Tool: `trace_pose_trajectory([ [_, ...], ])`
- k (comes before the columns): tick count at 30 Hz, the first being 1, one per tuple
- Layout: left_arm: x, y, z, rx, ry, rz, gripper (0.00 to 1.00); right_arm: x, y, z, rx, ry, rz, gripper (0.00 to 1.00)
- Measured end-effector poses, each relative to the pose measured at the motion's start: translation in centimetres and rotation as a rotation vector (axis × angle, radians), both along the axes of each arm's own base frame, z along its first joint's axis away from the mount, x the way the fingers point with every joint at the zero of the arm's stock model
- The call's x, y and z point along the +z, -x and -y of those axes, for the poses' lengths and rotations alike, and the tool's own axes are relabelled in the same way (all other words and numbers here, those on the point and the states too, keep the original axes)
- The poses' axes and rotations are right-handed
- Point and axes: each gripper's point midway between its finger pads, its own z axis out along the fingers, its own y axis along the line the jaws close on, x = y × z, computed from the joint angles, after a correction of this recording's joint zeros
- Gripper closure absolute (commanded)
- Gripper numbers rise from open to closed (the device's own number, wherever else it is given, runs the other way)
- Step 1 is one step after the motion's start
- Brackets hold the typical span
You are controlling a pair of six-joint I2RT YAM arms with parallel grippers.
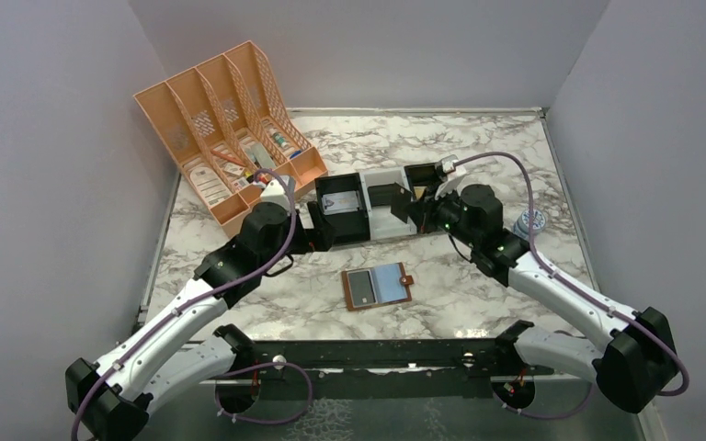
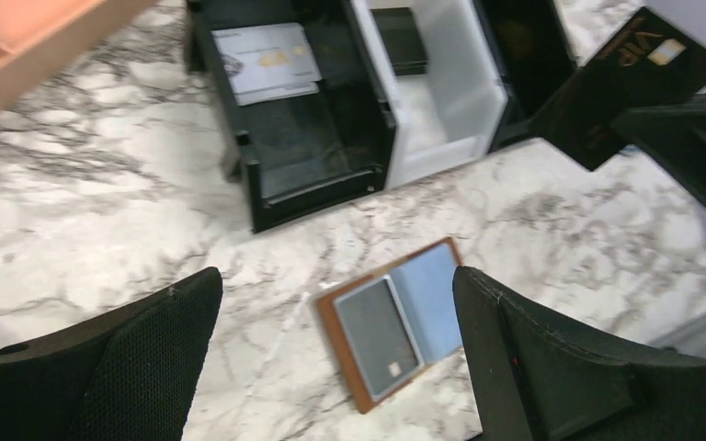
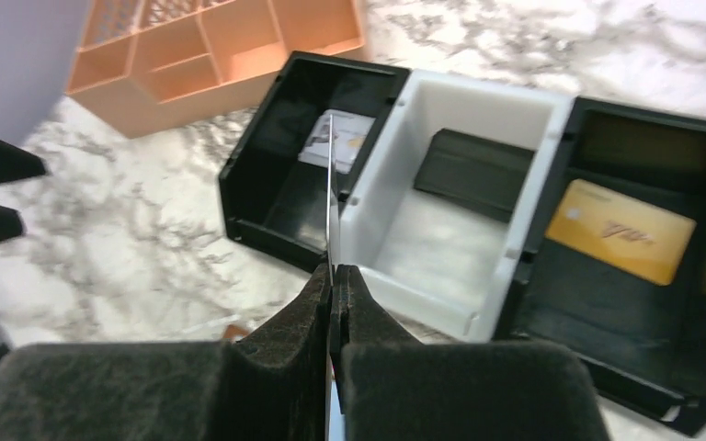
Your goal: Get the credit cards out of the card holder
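The left gripper (image 2: 335, 280) is wide open, its 2 black fingers (image 2: 147, 349) spread apart and holding nothing. In its wrist view, the card holder (image 2: 395, 322) shows through the gap between those fingers, lying below the hand on the marble table (image 2: 83, 184). The card holder is spread flat with its inside facing up. A grey card (image 2: 377, 335) sits in the pocket nearer the left finger, and the pale blue pocket is on the side of the right finger.

Beyond the left fingertips stands a row of 3 trays. The black tray (image 2: 285, 138) straight ahead holds pale cards (image 2: 262, 60) at its far end. The white tray (image 2: 441, 101) beside it holds 1 dark card (image 2: 400, 41).

The right gripper (image 3: 333, 276) is pinched tight on a black card (image 2: 630, 78). That card stands on edge between the pads and rises from the fingertips as a thin line in the right wrist view. The left wrist view shows its face, with gold lettering and a small chip. The card hangs in the air above the trays, touching none of them.

Past the right fingertips are the same 3 trays. The farthest to the hand's right is another black tray (image 3: 607, 303) holding a gold card (image 3: 620, 230). An orange file organizer (image 3: 211, 55) stands ahead of the right hand and to its left.
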Motion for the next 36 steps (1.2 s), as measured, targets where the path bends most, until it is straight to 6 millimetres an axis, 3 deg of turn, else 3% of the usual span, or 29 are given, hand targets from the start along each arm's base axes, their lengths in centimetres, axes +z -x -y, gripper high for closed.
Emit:
trace_pose_trajectory([
  [3, -0.1, -0.5, -1.5, 0.039, -0.099, 0.009, 0.01, -0.1, -0.6, 0.3, -0.044, 0.085, 0.064, 0.99],
  [8, -1.4, -0.8, -4.1, 0.096, -0.247, 0.015, 0.01, -2.4, -2.1, -0.8, -0.086, 0.325, 0.130, 0.99],
  [12, -2.1, -0.8, -5.2, 0.123, -0.307, 0.013, 0.01, -4.4, -3.8, -0.1, -0.107, 0.540, 0.215, 0.99],
  [19, -2.8, -0.6, -7.1, 0.178, -0.380, 0.006, 0.01, -5.9, -6.8, -0.1, -0.085, 0.780, 0.384, 0.99],
  [27, -1.2, -0.2, -8.7, 0.238, -0.367, 0.062, 0.01, -8.2, -9.1, -1.5, 0.012, 0.907, 0.425, 0.99],
  [36, -1.5, -0.3, -8.8, 0.240, -0.384, 0.055, 0.01, -9.5, -11.5, -1.0, 0.042, 0.989, 0.436, 0.97],
])
